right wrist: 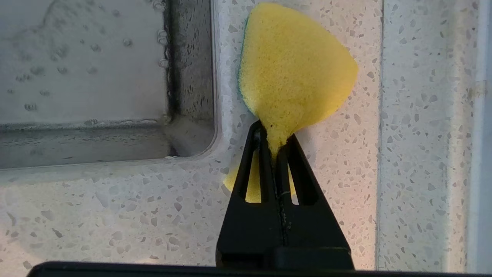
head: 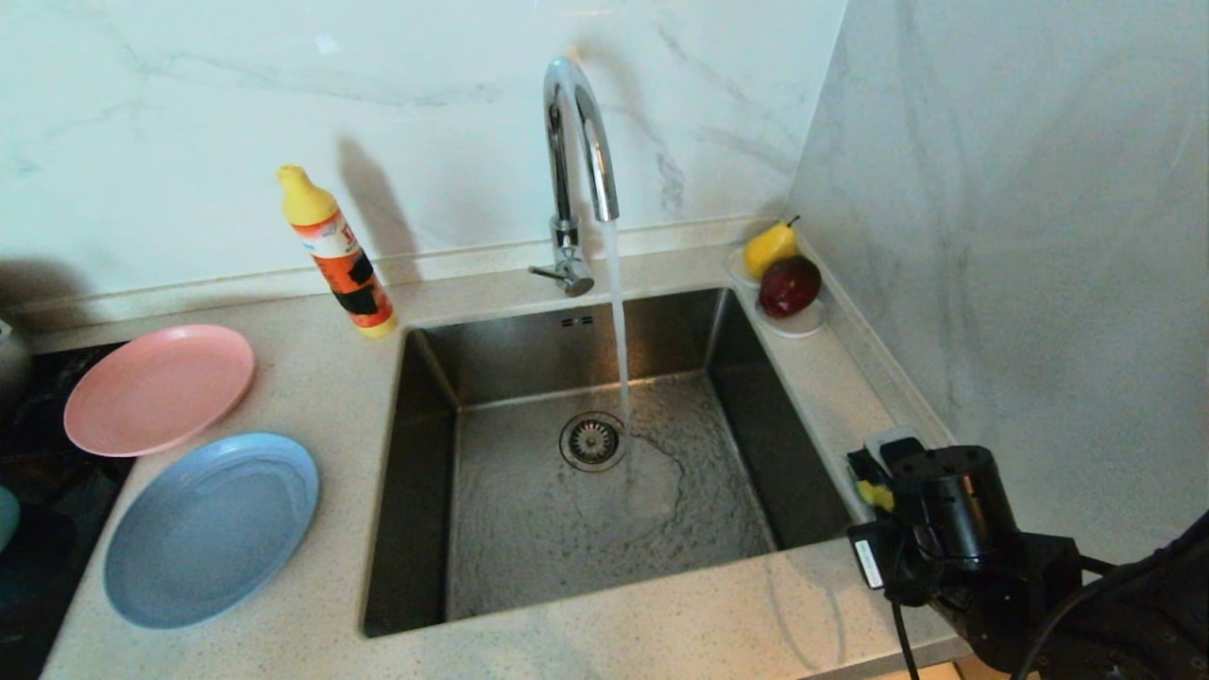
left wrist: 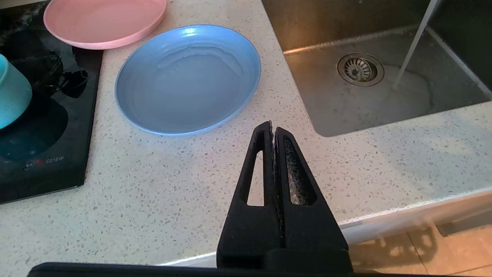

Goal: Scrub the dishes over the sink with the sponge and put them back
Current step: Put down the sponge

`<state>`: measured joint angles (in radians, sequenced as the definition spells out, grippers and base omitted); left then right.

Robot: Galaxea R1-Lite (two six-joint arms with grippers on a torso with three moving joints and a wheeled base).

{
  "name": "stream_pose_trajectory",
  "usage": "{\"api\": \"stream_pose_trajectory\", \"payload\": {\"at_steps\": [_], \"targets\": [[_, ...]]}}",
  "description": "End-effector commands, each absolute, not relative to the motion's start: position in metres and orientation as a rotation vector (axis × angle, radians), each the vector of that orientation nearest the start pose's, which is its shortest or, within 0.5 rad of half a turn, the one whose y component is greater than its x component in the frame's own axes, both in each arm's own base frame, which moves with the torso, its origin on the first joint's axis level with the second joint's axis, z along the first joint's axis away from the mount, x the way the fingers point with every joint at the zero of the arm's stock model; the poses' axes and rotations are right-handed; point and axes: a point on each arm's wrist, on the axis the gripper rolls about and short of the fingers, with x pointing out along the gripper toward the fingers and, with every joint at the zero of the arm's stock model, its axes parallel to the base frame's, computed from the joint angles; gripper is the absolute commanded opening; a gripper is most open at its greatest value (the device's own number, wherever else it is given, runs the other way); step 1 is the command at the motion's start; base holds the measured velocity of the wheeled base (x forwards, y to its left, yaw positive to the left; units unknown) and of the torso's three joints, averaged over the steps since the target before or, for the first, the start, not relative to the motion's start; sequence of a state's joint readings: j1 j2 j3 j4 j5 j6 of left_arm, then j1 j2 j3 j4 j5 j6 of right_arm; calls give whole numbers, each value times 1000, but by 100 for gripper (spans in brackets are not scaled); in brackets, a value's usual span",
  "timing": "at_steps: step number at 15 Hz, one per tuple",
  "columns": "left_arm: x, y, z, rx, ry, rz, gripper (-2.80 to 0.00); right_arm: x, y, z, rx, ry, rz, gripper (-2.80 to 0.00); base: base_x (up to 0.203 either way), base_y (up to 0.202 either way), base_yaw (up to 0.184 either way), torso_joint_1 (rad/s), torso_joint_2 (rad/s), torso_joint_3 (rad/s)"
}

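We read the right pincer [right wrist: 275,148] as clamped on the sponge [right wrist: 292,69], squashed to a fan past the tips, on the tabletop [head: 661,633] just right of the sink [head: 529,529], at its near-right corner. Key relation: the dishes all lie on the far side of the sink from this pincer, so the sponge has to cross the basin leftward. The left pincer [left wrist: 273,132] is nearer them: closed on nothing, hovering at the tabletop's front edge, left of the sink, with the blue plate [left wrist: 188,80] just beyond its tips. Past that, the pink plate [head: 159,387], well left of the sink. The teal bowl [left wrist: 11,92], farther left still, is cut off. From the head camera the right pincer's tips are hidden behind its own wrist. The sponge's green layer barely shows.
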<state>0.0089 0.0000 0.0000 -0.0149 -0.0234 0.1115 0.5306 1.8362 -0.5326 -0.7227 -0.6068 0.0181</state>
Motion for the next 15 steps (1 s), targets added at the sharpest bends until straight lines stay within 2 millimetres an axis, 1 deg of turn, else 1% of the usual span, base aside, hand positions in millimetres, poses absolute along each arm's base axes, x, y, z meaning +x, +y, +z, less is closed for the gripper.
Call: {"api": "stream_pose_trajectory", "payload": {"at_steps": [1,3,4,15], "targets": [[-21,-1,72,112,2,-14,-280,248,131,88,-292,480,-83,-280,0,0,0,0,0,0],[-21,-1,72,112,4,-14,-280,248,131,87,-294,484,-83,-280,0,0,0,0,0,0],[-21,-1,72,112,4,-13,-280,248,131,87,-292,486,-84,0,0,0,0,0,0,0],[-21,-1,72,112,4,-14,-280,246,138,96,-270,450,-59,0,0,0,0,0,0,0]]}}
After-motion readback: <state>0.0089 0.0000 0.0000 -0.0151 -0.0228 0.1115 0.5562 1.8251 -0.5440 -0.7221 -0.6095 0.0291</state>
